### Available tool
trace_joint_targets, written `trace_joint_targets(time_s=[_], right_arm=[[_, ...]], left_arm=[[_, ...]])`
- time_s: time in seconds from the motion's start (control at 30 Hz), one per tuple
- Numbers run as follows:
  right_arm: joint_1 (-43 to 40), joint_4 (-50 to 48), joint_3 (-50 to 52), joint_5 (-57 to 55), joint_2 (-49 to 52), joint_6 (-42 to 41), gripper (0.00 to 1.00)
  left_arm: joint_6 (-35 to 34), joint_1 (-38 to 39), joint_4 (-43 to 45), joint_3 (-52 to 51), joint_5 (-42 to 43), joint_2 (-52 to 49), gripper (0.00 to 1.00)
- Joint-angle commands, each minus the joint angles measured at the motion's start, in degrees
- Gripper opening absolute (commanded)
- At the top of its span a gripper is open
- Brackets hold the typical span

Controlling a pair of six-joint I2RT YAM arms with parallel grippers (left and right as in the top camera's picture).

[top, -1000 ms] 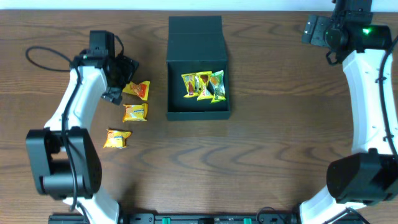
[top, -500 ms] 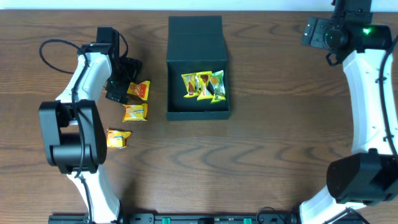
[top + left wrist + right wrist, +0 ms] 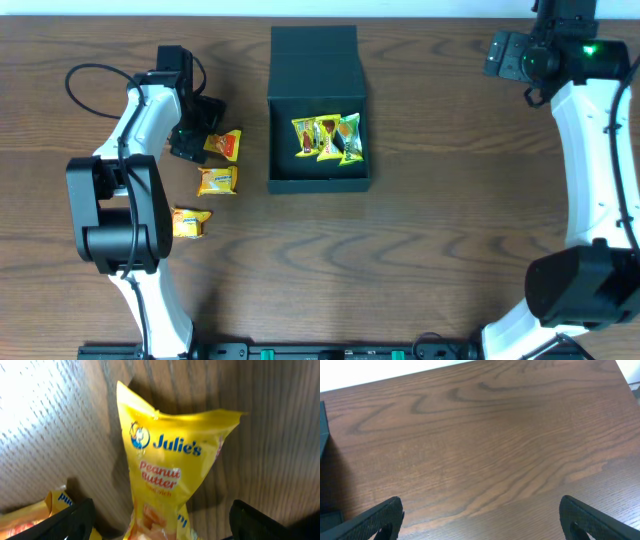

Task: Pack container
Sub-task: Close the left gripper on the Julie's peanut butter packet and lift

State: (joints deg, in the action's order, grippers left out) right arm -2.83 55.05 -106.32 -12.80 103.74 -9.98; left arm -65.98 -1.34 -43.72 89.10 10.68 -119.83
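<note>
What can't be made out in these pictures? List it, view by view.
Left wrist: the Julie's packet is cut off by the bottom edge; its lower end is unseen.
Overhead: the left hand hides its own fingertips, so contact with that packet cannot be told.
Overhead: the packets in the container overlap; their print is too small to read.
Right wrist: the container is only a sliver at the left edge.
</note>
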Motion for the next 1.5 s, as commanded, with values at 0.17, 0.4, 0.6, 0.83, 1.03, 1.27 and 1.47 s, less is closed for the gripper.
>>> trace_joint_targets(time_s=[0.17, 0.4, 0.6, 0.83, 1.03, 1.27, 1.47], right_arm=[[-0.2, 0.1, 0.2, -0.2, 0.4, 0.6, 0.99], [-0.2, 0.0, 0.2, -0.2, 0.4, 0.6, 0.99], [-0.2, 1.0, 0.2, 1.4, 0.4, 0.7, 0.99], [-0.2, 3.3, 0.2, 1.7, 0.5, 3.4, 0.99], [-0.2, 4.3, 0.2, 1.7, 0.5, 3.4, 0.99], [-0.2, 4.3, 0.2, 1.7, 0.5, 3.4, 0.99], [-0.2, 4.1, 0.2, 1.7, 0.5, 3.4, 0.99]], left_arm=[[0.9, -0.2, 1.2, 0.7, -2.8, -1.6, 0.88], [1.7, -0.2, 2.0, 0.7, -4.1, -1.8, 0.83], [3.2, -0.2, 2.3, 0.7, -4.9, -2.3, 0.82], [3.2, -0.1, 2.1, 0.7, -3.5, -4.6, 0.83], [4.1, -0.1, 2.9, 0.7, -3.6, -4.6, 0.51], [4.3, -0.1, 2.6, 0.7, -3.2, -4.6, 0.34], [8.5, -0.1, 1.9, 0.8, -1.8, -4.5, 0.26]])
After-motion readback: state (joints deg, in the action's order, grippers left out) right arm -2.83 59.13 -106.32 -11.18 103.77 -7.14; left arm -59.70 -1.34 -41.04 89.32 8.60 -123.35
